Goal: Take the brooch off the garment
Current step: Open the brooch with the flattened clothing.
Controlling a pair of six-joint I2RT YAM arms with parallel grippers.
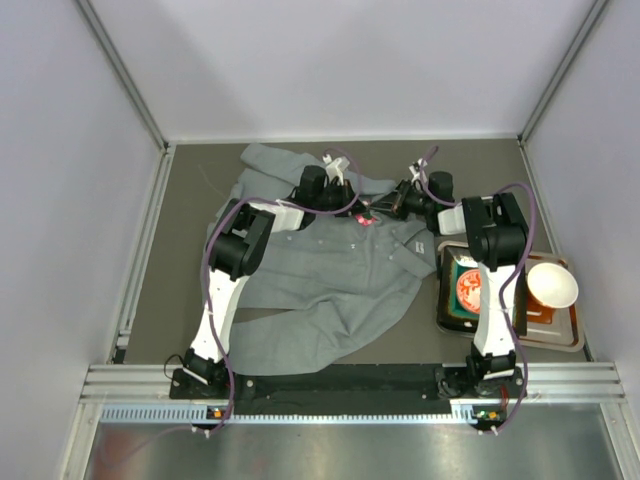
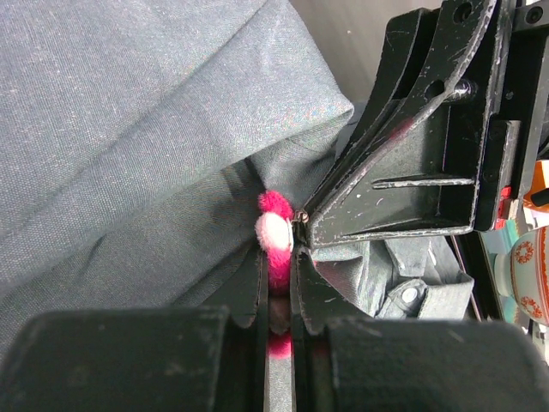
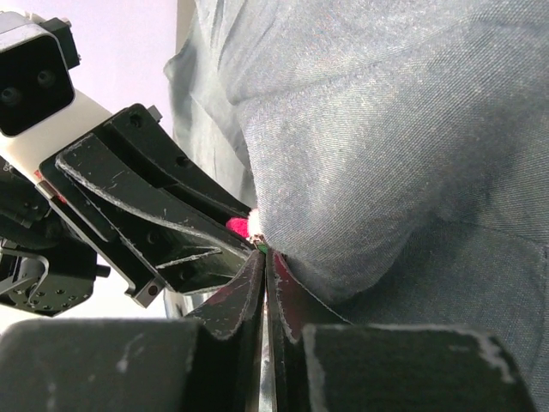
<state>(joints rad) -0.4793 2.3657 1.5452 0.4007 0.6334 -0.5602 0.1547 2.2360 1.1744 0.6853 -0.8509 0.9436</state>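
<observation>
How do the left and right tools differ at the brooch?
Left tool is shut on the brooch, pink inside its grip; right tool is shut against the garment, its catch unclear. Left tool reaches in from the left, right tool from the right. Both are shut, tips meeting.

The bench is a dark grey-brown surface enclosed by white wall panels at left, rear and right; an aluminium rail runs along its near edge. A metal tray lies at the right side of the bench, towards the front; it holds a white bowl at its right end, a black tray with a green item and a round red-orange patterned bowl at its left end, and an orange item just beside the bowl, identity not determinable.
</observation>
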